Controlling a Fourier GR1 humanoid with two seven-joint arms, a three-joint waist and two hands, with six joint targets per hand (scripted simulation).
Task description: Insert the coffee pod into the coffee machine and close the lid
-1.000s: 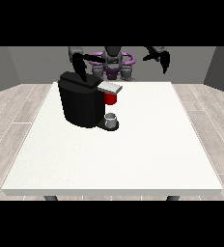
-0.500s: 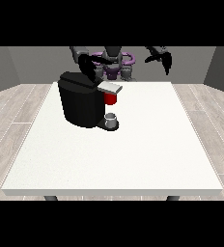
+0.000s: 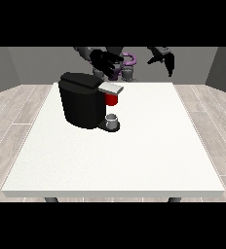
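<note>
A black coffee machine [image 3: 82,104] stands on the white table [image 3: 134,155] at the left. Its grey lid [image 3: 110,88] lies level over the red brewing head [image 3: 112,99], and a small grey cup [image 3: 113,120] sits on the base under it. No coffee pod shows anywhere. The hand at the view's left [image 3: 103,61] hovers just above and behind the machine's top, its fingers spread and relaxed, holding nothing. The hand at the view's right [image 3: 164,58] hangs raised over the table's far right edge, with its fingers pointing downward and nothing in them.
The robot's torso [image 3: 121,65] stands behind the table's far edge. Wooden floor surrounds the table on both sides.
The hand at the view's left has lifted from the machine's top and moved right, towards the robot's middle. The hand at the view's right has barely shifted.
</note>
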